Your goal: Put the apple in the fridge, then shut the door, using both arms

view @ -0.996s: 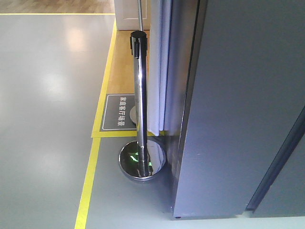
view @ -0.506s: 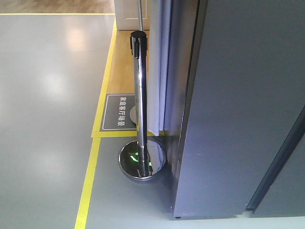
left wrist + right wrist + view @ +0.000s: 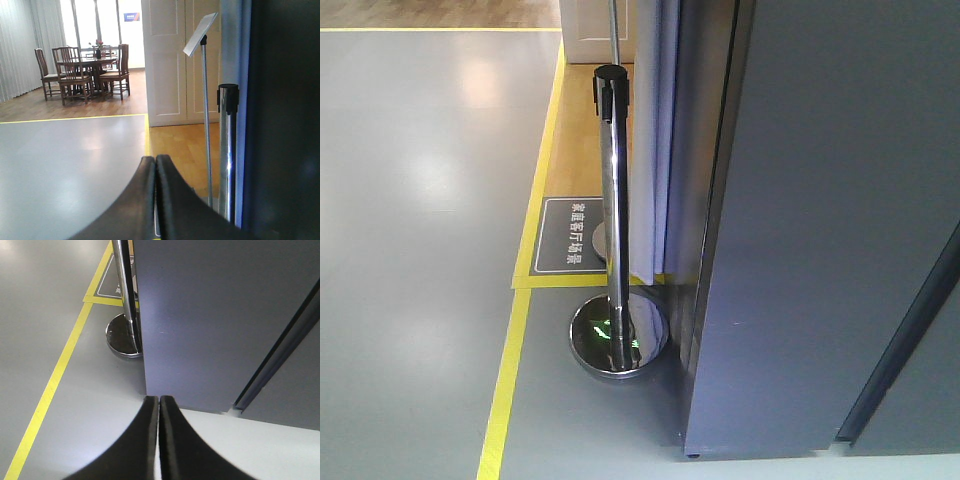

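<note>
The dark grey fridge (image 3: 820, 200) fills the right of the front view, and only flat grey outer faces show. A dark seam (image 3: 900, 340) runs between the door (image 3: 800, 300) and the panel to its right; no white interior shows. The apple is out of view. My left gripper (image 3: 155, 159) is shut with nothing in it and points across the floor beside the fridge's dark side (image 3: 285, 125). My right gripper (image 3: 159, 399) is also shut and empty, aimed down at the fridge's lower front corner (image 3: 200, 315).
A chrome stanchion post (image 3: 612, 200) with a round base (image 3: 618, 340) stands just left of the fridge. A yellow floor line (image 3: 505, 380) runs past it. A thin sign stand (image 3: 204, 100), white doors (image 3: 175, 60) and a dining table with chairs (image 3: 90, 70) stand further back.
</note>
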`<state>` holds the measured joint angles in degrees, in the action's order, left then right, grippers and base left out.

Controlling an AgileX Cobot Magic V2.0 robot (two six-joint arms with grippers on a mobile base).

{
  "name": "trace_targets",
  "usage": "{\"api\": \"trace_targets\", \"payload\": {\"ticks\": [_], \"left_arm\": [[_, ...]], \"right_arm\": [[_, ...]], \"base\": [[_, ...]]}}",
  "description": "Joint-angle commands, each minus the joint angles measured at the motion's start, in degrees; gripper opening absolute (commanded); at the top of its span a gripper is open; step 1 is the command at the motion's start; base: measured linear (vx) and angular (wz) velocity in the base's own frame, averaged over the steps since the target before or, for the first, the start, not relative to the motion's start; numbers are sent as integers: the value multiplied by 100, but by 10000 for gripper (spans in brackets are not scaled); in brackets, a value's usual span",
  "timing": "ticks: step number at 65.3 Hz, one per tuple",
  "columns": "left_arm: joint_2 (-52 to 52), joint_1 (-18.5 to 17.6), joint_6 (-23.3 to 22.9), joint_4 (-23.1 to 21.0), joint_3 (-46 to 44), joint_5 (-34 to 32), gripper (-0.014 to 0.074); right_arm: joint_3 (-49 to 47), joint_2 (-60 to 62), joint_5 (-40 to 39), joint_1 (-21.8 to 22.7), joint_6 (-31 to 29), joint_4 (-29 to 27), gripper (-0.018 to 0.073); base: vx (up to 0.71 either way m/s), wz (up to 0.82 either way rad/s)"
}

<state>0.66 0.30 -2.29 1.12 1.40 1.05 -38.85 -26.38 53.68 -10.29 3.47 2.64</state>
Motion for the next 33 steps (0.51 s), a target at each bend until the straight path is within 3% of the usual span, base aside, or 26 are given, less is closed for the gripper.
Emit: {"api": "trace_targets", "payload": {"ticks": [1,33], "left_arm": [[96,-28,-61,-3,162,-435,-6],[96,-28,-56,-3,162,-436,-6]], "right_arm": [[-140,-29,-332,17,-3,7,-2],[-140,-29,-332,17,-3,7,-2]], "base": [[0,0],[0,0]]}}
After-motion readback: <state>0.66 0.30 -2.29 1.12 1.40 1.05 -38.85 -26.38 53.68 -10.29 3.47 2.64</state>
